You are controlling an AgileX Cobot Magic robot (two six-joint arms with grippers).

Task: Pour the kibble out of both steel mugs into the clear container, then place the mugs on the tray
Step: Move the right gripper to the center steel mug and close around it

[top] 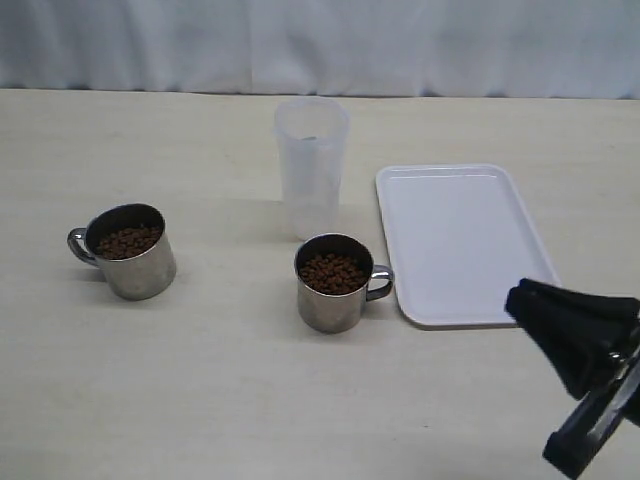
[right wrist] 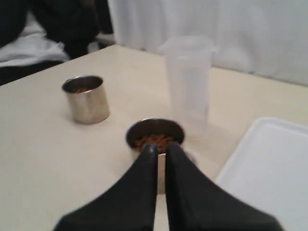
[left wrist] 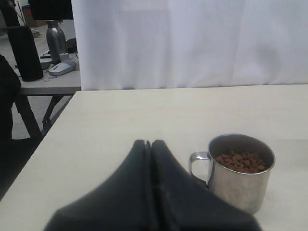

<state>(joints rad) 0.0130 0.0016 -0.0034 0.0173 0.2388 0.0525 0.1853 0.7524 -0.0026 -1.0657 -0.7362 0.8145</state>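
- Nothing poured yet, looks like the very start. Both shiny steel mugs are full of little brown kibble [top: 333, 272].
- Left mug [top: 125, 250] sits far left. Middle mug [top: 335, 282] is just in front of the tall, cloudy clear container [top: 312, 165].
- The flat white tray [top: 462, 240] is on the right.
- Left gripper [left wrist: 150, 143] is pinched together and empty. Right gripper [right wrist: 161, 147] is nearly closed and empty too.
- Next, I'd guess the jaws need to spread to grab a slick round mug.

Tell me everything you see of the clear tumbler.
The clear container is a tall, translucent whitish plastic tumbler, its rim slightly wider than its base. It stands upright on the table and touches nothing else. It is behind the steel mug in front of it and left of the tray. It looks empty.
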